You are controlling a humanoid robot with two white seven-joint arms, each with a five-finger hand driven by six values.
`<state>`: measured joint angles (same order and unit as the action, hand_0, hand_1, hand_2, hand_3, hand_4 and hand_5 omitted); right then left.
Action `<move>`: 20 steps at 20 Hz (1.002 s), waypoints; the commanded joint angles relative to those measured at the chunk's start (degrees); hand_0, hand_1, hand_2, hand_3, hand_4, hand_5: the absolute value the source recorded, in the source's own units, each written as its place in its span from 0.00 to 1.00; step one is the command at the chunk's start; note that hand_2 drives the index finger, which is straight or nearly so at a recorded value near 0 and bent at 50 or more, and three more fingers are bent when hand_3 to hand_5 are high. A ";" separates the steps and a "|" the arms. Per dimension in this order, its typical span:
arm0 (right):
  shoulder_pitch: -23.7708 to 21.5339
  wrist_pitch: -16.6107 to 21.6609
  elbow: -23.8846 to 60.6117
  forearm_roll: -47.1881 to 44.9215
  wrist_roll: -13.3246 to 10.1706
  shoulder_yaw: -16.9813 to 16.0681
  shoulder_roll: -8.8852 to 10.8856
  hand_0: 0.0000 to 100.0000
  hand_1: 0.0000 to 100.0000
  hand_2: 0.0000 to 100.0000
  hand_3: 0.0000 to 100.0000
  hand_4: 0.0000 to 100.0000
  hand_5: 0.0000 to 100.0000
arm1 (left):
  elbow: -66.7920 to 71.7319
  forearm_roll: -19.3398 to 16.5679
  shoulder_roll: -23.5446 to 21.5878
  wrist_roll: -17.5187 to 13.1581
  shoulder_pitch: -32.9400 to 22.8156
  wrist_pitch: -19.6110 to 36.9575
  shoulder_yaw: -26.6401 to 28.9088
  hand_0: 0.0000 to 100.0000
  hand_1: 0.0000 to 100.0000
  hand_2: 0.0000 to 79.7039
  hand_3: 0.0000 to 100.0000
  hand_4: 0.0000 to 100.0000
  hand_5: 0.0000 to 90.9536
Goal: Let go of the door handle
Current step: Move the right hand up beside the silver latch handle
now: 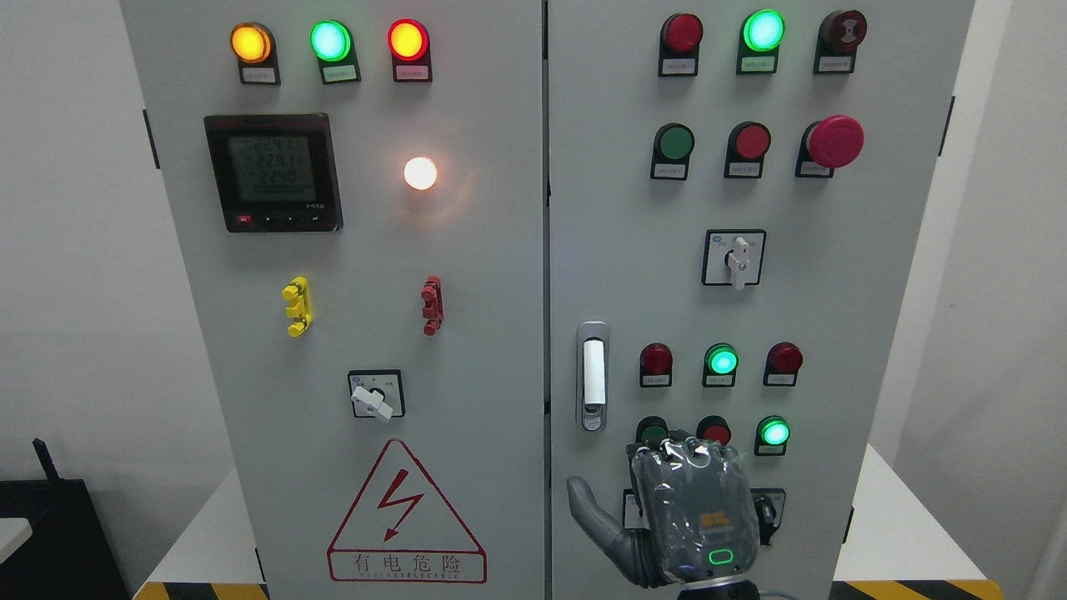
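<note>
The right robot hand (692, 517) hangs below the door handle (593, 375), fingers together, gripping nothing (thumb out); lifting carelessly could bump the nearby buttons (715, 430).

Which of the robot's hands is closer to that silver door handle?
Right. The right hand is below and slightly right of the door handle, apart from it, fingers relaxed. The left hand is out of view.

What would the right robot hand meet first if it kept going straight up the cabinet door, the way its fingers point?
The right robot hand would probably meet the green and red pushbuttons directly above its fingertips; the door handle lies off to its left. Depth from the door is unclear.
</note>
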<state>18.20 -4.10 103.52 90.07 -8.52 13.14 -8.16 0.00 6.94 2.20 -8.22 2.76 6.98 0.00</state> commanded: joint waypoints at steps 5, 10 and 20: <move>4.56 -0.21 -1.56 1.86 2.80 -0.83 0.16 0.18 0.00 0.99 1.00 1.00 0.95 | 0.97 0.00 0.00 0.04 -0.04 -0.04 0.62 0.12 0.39 0.00 0.00 0.00 0.00; 5.18 -0.39 -1.83 3.54 5.35 -1.10 -0.28 0.19 0.00 0.98 1.00 1.00 0.95 | 0.97 0.00 0.00 0.04 -0.04 -0.04 0.62 0.12 0.39 0.00 0.00 0.00 0.00; 5.79 -3.81 -1.74 3.54 6.94 -0.40 -0.46 0.25 0.00 0.98 1.00 1.00 0.95 | 0.97 0.00 0.00 0.04 0.05 -0.04 0.62 0.12 0.39 0.00 0.00 0.00 0.00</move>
<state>23.57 -7.13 102.17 93.45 -1.79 12.41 -8.38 0.00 6.94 2.20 -8.22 2.79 6.98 0.00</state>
